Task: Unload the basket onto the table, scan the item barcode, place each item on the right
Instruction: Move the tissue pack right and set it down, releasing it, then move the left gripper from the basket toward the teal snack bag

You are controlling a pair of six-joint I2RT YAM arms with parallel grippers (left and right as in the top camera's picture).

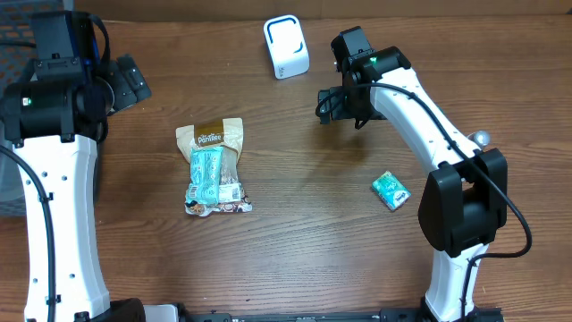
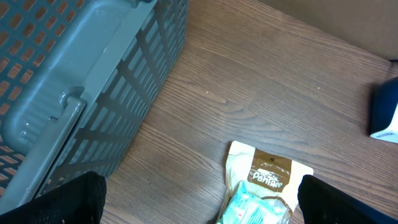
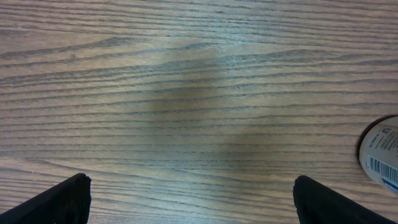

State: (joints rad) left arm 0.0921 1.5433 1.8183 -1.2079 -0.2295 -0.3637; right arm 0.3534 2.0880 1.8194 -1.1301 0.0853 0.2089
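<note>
Snack bag (image 1: 213,168) being judged light, soft and crinkly, best pinched at its top edge; left gripper (image 2: 200,180) and right gripper (image 3: 191,178) being held wide open, empty

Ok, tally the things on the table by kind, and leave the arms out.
Scanner: 1
Snack bag: 1
Small green box: 1
Basket: 1
Can: 1
Total: 5. The teal patch on the snack bag may be a separate pack, but I cannot tell.
</note>
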